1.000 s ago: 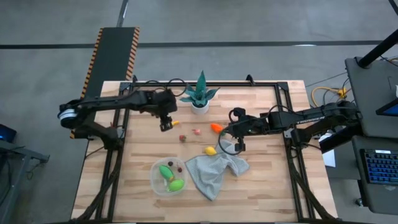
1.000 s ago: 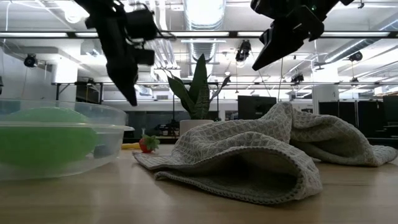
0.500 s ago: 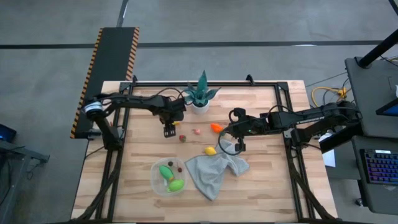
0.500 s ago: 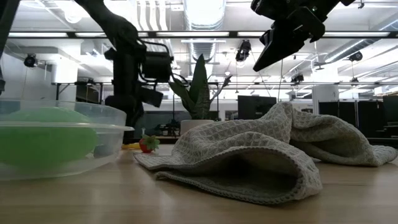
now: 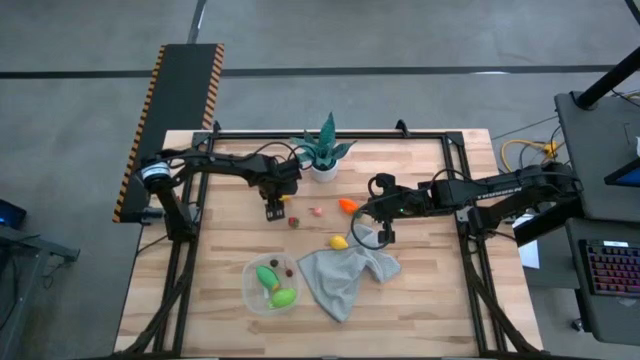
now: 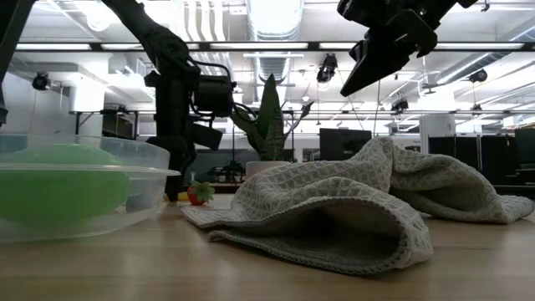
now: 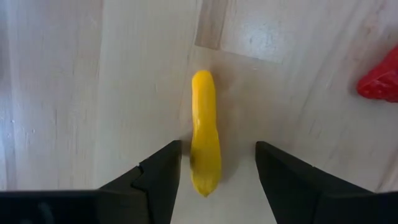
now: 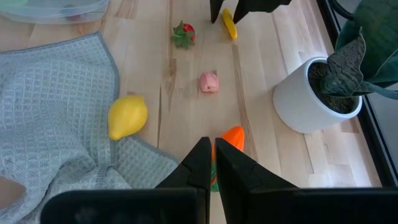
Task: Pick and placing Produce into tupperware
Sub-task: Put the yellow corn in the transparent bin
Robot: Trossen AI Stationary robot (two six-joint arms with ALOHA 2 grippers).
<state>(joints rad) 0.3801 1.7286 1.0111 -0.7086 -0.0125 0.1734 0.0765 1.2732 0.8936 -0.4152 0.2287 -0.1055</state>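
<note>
A small yellow banana (image 7: 205, 137) lies flat on the wood. My left gripper (image 7: 217, 155) is open and low over it, one finger on either side of its near end, not touching; the high view shows this gripper (image 5: 273, 211) near the plant. My right gripper (image 8: 211, 163) is shut and hangs high (image 6: 376, 50) above an orange piece (image 8: 232, 137). A lemon (image 5: 338, 242), a strawberry (image 5: 293, 221) and a pink piece (image 5: 316, 212) lie loose on the table. The clear tub (image 5: 272, 284) holds green pieces.
A grey cloth (image 5: 347, 276) lies crumpled beside the tub, its edge against the lemon. A spiky teal plant in a white pot (image 5: 322, 158) stands at the far edge, close to my left gripper. Bare wood lies on the table's left and right sides.
My left gripper has come down from well above the table to just over the wood, and now brackets the banana. My right arm has kept still.
</note>
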